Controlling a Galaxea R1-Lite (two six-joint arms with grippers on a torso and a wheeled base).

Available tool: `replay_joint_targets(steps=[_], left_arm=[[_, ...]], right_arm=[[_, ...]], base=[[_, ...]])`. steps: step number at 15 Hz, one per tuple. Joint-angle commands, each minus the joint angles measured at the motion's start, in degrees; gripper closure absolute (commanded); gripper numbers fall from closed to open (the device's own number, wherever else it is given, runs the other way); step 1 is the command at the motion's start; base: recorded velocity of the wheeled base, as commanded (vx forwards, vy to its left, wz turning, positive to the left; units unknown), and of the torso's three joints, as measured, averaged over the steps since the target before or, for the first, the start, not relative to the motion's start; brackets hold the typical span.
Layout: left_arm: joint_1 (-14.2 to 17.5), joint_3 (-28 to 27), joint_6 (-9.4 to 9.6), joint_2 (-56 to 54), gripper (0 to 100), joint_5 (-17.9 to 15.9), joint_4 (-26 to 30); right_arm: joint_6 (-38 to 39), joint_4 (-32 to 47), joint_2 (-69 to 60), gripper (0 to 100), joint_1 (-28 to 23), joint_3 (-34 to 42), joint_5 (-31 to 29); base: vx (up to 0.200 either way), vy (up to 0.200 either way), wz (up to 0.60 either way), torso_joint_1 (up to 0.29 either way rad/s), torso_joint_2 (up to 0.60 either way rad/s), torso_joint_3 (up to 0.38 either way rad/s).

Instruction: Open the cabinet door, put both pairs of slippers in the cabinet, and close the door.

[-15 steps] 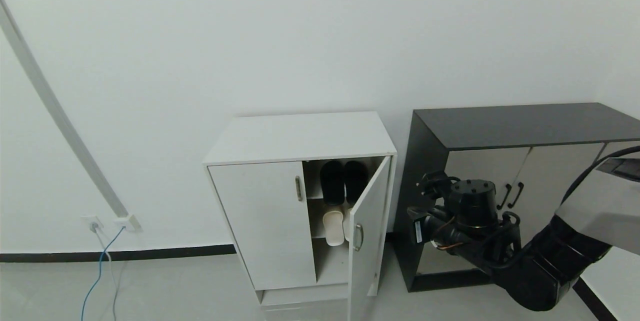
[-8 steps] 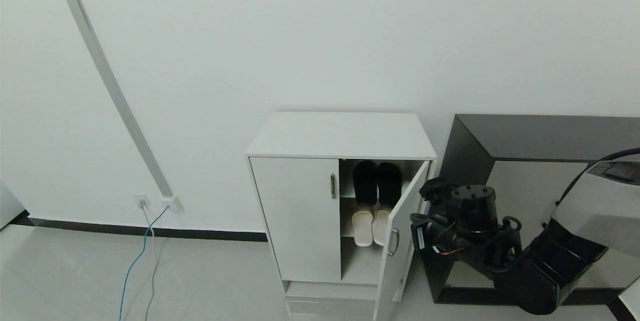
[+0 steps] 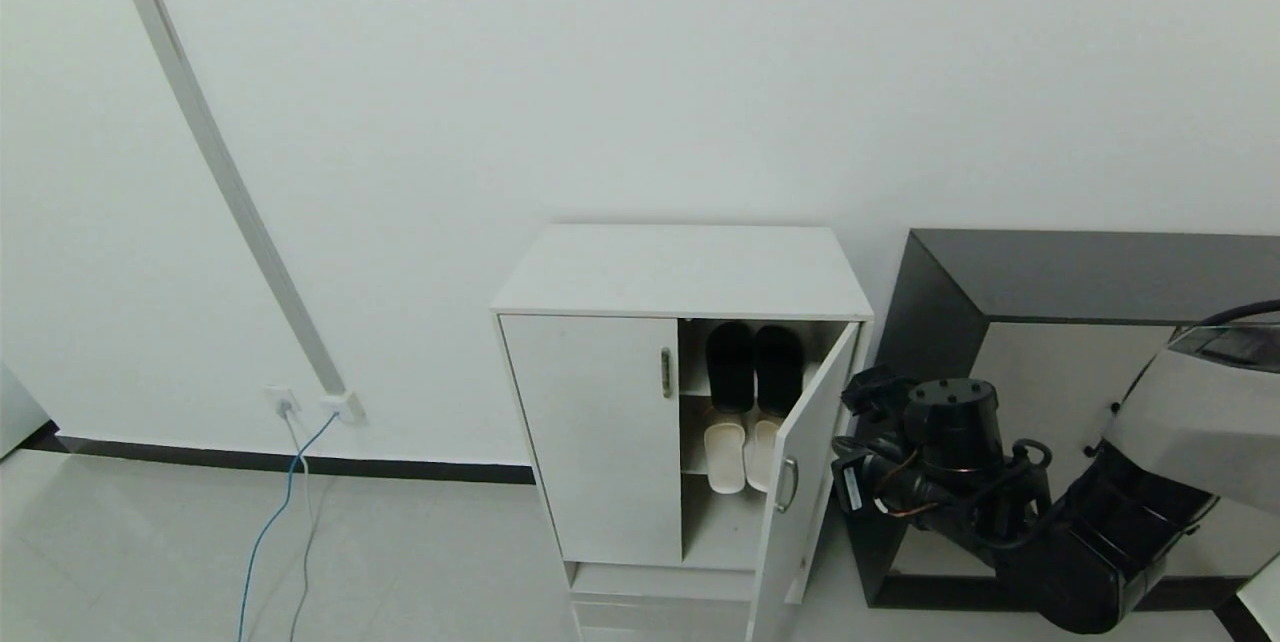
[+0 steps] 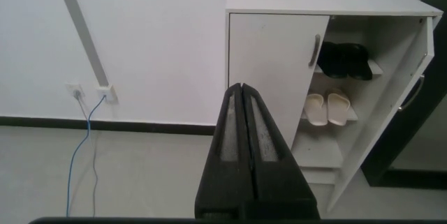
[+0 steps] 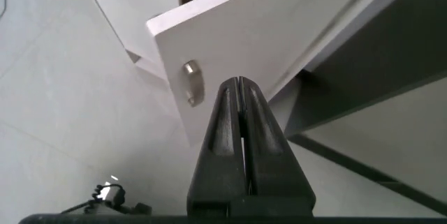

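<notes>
Bright, even light; soft shadows.

White wall [image 3: 600, 72], pale floor [image 3: 150, 542], black sideboard [image 3: 1090, 262], perhaps mirror-fronted

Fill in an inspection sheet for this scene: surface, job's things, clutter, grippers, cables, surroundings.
Surface: pale floor; the cabinet stands on it.
Job's things: right door open, left door shut; black slippers on the top shelf, white slippers on the shelf below.
Clutter: nothing seen.
Grippers: left gripper shut, held off, facing the cabinet; right gripper shut, beside the right door's outer face near its handle.
Cables: blue cable runs from a socket down onto the floor.
Surroundings: white wall, slanting conduit, black sideboard right of the cabinet.
</notes>
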Motion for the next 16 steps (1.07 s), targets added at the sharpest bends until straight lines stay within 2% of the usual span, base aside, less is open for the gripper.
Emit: replay_joint_targets(steps=[1,6,8,10,12,16], left_arm=[[0.0,0.0,0.08,0.0,100,0.0,0.0],[0.0,0.0,0.08,0.0,100,-0.1,0.0],[0.0,0.0,0.08,0.0,100,-0.1,0.0],[0.0,0.0,0.08,0.0,100,-0.1,0.0],[0.0,0.0,0.08,0.0,100,-0.1,0.0],[0.0,0.0,0.08,0.0,100,-0.1,0.0]], right_arm=[[0.0,0.0,3.5,100,0.8,-2.8,0.0],[1.0,-0.2,10.1,100,2.3,-11.5,0.1],[5.8,-0.5,10.5,100,3.1,-13.6,0.1],[7.2,-2.1,10.2,100,3.1,-13.7,0.3],[7.3,-5.4,8.1,100,3.1,-9.8,0.8],[6.6,-16.9,3.8,100,3.6,4.5,8.5]], base=[[0.000,0.000,0.00,0.000,0.00,0.000],[0.000,0.000,0.00,0.000,0.00,0.000],[0.000,0.000,0.00,0.000,0.00,0.000],[0.000,0.000,0.00,0.000,0.00,0.000],[0.000,0.000,0.00,0.000,0.00,0.000],[0.000,0.000,0.00,0.000,0.00,0.000]])
